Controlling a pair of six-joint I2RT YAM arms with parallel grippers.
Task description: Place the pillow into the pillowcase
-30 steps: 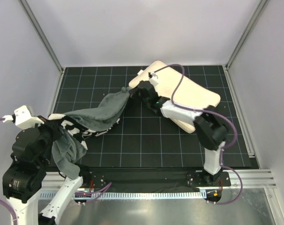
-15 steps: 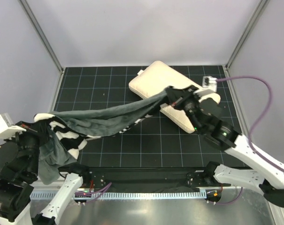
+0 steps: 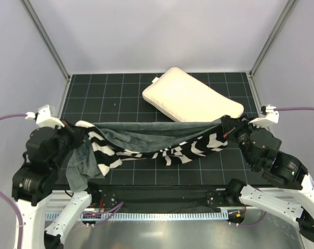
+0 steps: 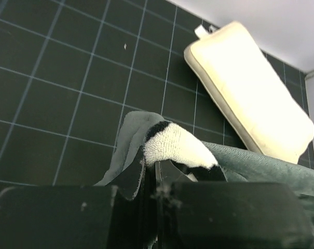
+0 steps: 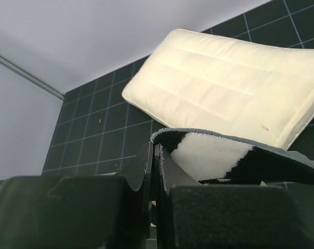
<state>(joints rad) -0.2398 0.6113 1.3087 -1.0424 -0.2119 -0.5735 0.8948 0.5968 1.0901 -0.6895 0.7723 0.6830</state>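
The cream pillow (image 3: 192,100) lies flat at the back middle of the mat; it also shows in the left wrist view (image 4: 250,91) and the right wrist view (image 5: 229,88). The grey and zebra pillowcase (image 3: 157,141) hangs stretched across the mat in front of the pillow, between my two grippers. My left gripper (image 3: 73,134) is shut on its left end (image 4: 175,145), with a bunch of fabric drooping below it. My right gripper (image 3: 230,127) is shut on its right end (image 5: 214,153).
The black gridded mat (image 3: 115,93) is walled by grey panels at back and sides. A metal rail (image 3: 162,194) runs along the near edge between the arm bases.
My right gripper has pulled the pillowcase end from the pillow's left corner across to the right front. The left gripper moved down a little. The pillowcase now spans the mat, zebra side showing.
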